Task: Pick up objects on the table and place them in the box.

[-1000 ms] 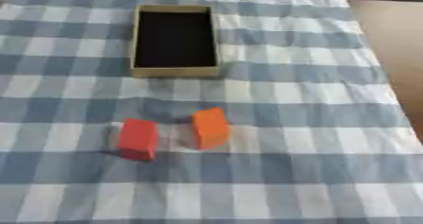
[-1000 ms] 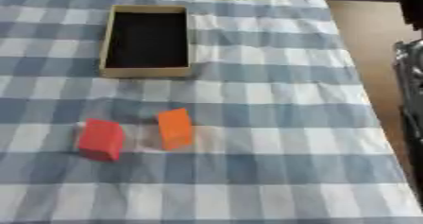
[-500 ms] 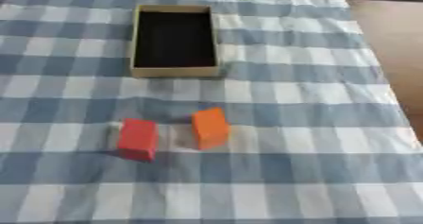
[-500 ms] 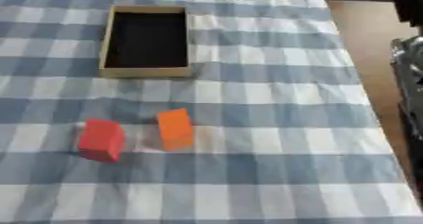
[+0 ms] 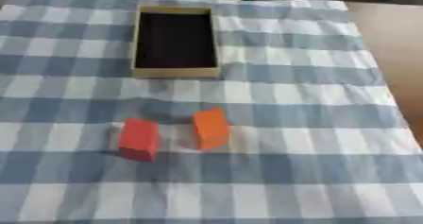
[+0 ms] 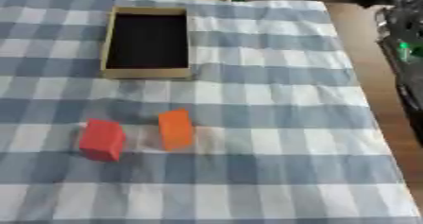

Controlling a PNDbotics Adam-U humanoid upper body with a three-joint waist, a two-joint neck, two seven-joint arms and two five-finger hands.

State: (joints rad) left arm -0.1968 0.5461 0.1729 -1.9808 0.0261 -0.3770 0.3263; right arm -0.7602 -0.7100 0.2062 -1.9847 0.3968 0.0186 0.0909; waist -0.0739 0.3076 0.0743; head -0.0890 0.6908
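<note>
Only the right hand is seen, at the edge of view, and the hands' state cannot be told. The red block and orange block stand side by side, nearer than the box.

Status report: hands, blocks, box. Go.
Only right hand in view, at the right edge. Red block and orange block on checked cloth, apart, untouched. Box open, nothing visible inside. Path to box unobstructed.
</note>
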